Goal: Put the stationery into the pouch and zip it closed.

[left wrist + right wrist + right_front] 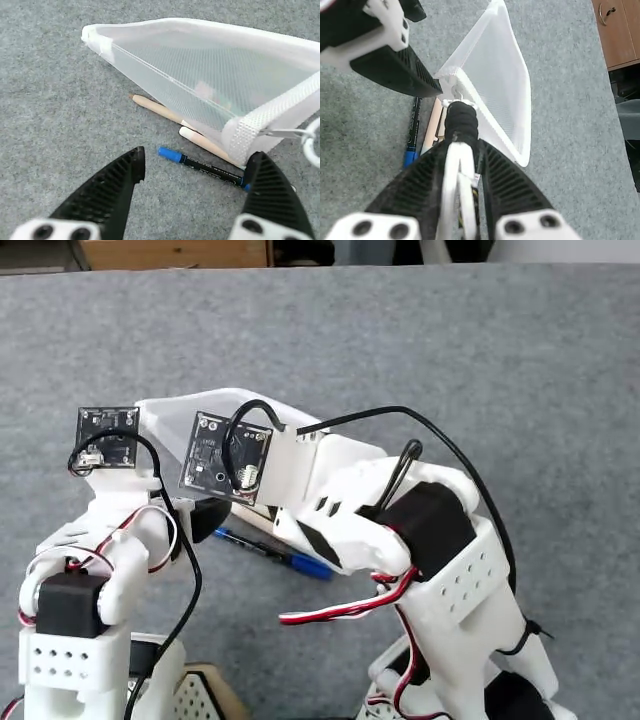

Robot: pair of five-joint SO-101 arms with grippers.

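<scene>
The white mesh pouch (210, 65) lies on the grey mat with its zip end held up. My right gripper (462, 125) is shut on the white tab at the pouch's (495, 70) zip end. A metal zip ring (310, 140) hangs by that end. A blue pen (205, 167) lies on the mat between the open fingers of my left gripper (195, 175). Two wooden pencils (160, 110) lie side by side between the pen and the pouch, partly under its edge. From above, the pen (275, 550) shows between both arms, below the pouch (215, 405).
Grey felt-like mat (500, 360) covers the table, with free room to the far side and right. A wooden cabinet (620, 30) stands beyond the table edge. Cables (440, 440) loop over the right arm.
</scene>
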